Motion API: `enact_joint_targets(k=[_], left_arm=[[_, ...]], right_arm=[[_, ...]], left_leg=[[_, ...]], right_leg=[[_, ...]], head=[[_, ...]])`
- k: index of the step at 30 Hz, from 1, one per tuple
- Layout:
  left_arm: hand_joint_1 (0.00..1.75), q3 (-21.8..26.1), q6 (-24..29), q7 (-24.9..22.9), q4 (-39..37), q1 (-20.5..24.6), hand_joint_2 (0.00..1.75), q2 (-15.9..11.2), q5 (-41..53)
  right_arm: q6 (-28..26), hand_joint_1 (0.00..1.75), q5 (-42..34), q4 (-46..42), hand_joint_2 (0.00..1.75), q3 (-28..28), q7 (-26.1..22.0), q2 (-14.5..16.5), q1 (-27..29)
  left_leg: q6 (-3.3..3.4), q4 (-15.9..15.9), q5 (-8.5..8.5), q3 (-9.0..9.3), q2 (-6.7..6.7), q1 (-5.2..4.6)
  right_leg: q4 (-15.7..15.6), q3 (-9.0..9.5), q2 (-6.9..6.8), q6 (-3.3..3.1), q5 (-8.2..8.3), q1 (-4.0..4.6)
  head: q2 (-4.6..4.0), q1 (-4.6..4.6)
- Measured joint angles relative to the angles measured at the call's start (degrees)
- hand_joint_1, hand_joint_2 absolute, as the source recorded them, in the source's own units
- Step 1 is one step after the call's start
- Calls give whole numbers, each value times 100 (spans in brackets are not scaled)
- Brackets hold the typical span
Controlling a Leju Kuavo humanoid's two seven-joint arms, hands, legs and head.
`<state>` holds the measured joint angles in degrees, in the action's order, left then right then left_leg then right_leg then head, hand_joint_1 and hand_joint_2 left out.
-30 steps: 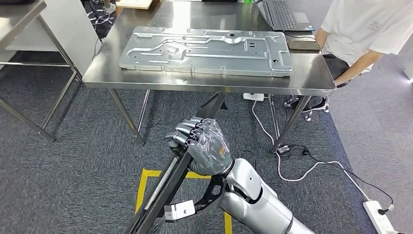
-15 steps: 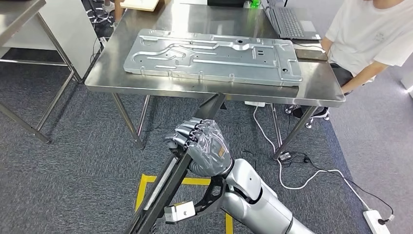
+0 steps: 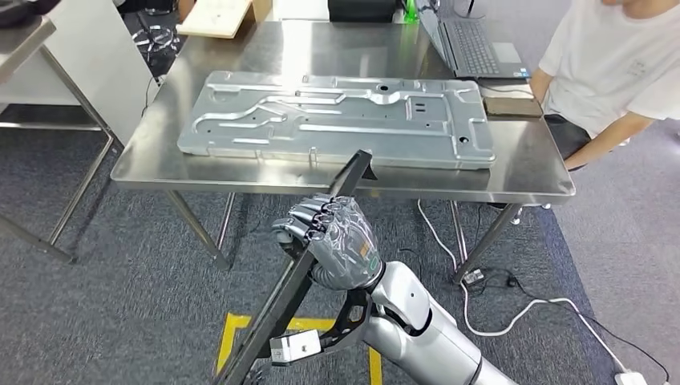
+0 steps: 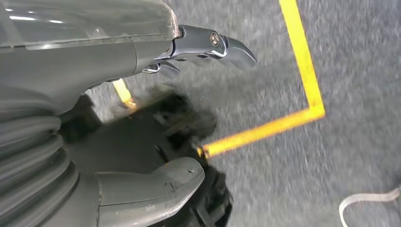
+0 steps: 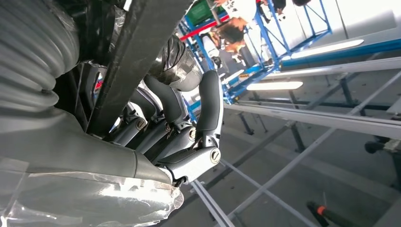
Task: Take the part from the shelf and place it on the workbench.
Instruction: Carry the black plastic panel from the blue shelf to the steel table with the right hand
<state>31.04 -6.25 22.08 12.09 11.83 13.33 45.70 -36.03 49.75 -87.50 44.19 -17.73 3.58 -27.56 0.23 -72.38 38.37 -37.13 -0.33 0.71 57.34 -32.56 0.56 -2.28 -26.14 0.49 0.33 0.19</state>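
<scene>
My right hand (image 3: 337, 241) grips a long flat black part (image 3: 281, 309) that runs up from the lower left, its upper tip just over the front edge of the steel workbench (image 3: 521, 172). The right wrist view shows the hand (image 5: 179, 127) with dark fingers (image 5: 208, 101) curled round the black part (image 5: 137, 52). My left hand (image 4: 85, 71) hangs over grey carpet, its thumb and fingers apart with nothing between them.
A large stamped metal plate (image 3: 337, 120) covers most of the workbench. A laptop (image 3: 473, 40) and a dark flat item (image 3: 511, 106) lie at its right end, where a person (image 3: 609, 64) sits. White cables (image 3: 513, 309) and yellow floor tape (image 3: 240, 329) lie below.
The whole view has shifted: the workbench now sits nearer and lower in the picture, and the part's tip overlaps its front edge. My right hand keeps its grip unchanged.
</scene>
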Motion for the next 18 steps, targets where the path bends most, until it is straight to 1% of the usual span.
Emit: enact_joint_targets(k=[1,2,3,4,5,6,7,9,10,11,13,14,15,16,17,18], left_arm=[[0,0,1,-1,0,-5,175,-1,-5],[0,0,3,0,0,-8,175,-2,-11],[0,1,6,1,-1,-19,175,-3,-20],[0,2,13,2,-2,-22,175,-5,-28],[0,3,21,5,-4,-27,175,-8,-37],[0,4,33,6,-5,-28,175,-10,-43],[0,4,46,7,-5,-15,175,-9,-43],[0,5,73,8,-4,6,175,-1,-37],[0,5,83,9,-3,23,175,4,-35],[0,6,90,10,-3,38,175,8,-33],[0,7,98,10,-2,53,175,10,-33],[0,7,101,9,-2,50,175,11,-33],[0,7,103,8,-2,43,175,11,-32],[0,7,103,7,-2,36,175,13,-32],[0,7,103,6,-2,32,175,16,-31],[0,7,103,7,-2,32,175,21,-29]], right_arm=[[1,175,0,4,175,0,0,1,-1],[3,175,0,8,175,1,0,2,-2],[4,175,-1,15,175,1,0,2,-5],[6,175,-1,26,175,4,0,2,-6],[8,175,0,37,175,7,0,2,-8],[9,175,1,47,175,9,1,1,-10],[9,175,2,50,175,11,1,3,-15],[8,175,2,45,175,11,1,9,-34],[7,175,2,41,175,11,1,13,-49],[6,175,2,39,175,11,1,15,-59],[7,175,2,46,175,11,0,11,-64],[7,175,2,52,175,11,0,8,-57],[8,175,2,60,175,11,0,3,-51],[8,175,2,65,175,11,0,-1,-48],[8,175,2,68,175,11,0,-2,-49],[8,175,2,70,175,11,0,-3,-52]], left_leg=[[6,186,-38,-69,0,-2],[24,471,-295,-96,0,-6],[49,790,-759,-122,-2,-15],[72,1046,-1184,-136,-1,-27],[92,1195,-1509,-149,-2,-43],[108,1247,-1676,-166,-5,-62],[122,1242,-1657,-159,-7,-75],[160,1296,-1643,-106,-14,-61],[185,1336,-1631,-68,-14,-45],[207,1365,-1614,-31,-12,-29],[236,1377,-1566,8,-11,-23],[237,1376,-1540,26,-12,-22],[234,1375,-1513,54,-13,-19],[227,1373,-1482,93,-16,-14],[214,1371,-1450,140,-20,-8],[192,1369,-1417,185,-24,-6]], right_leg=[[11,124,8,8,-90,4],[23,245,13,18,-187,8],[49,350,17,30,-283,16],[78,418,27,50,-368,23],[104,445,39,78,-441,27],[124,446,49,110,-491,19],[124,439,56,147,-527,8],[168,429,34,218,-615,-14],[312,360,21,256,-695,-21],[581,209,8,296,-811,-37],[1335,-292,-8,364,-1039,-82],[1624,-528,-15,389,-1064,-105],[1726,-679,-22,407,-972,-123],[1604,-713,-28,417,-762,-136],[1304,-649,-32,419,-478,-143],[924,-528,-37,411,-211,-142]], head=[[0,0],[0,1],[0,2],[0,0],[0,2],[0,1],[0,0],[0,3],[0,7],[0,10],[0,14],[0,15],[0,15],[0,15],[0,15],[0,15]])
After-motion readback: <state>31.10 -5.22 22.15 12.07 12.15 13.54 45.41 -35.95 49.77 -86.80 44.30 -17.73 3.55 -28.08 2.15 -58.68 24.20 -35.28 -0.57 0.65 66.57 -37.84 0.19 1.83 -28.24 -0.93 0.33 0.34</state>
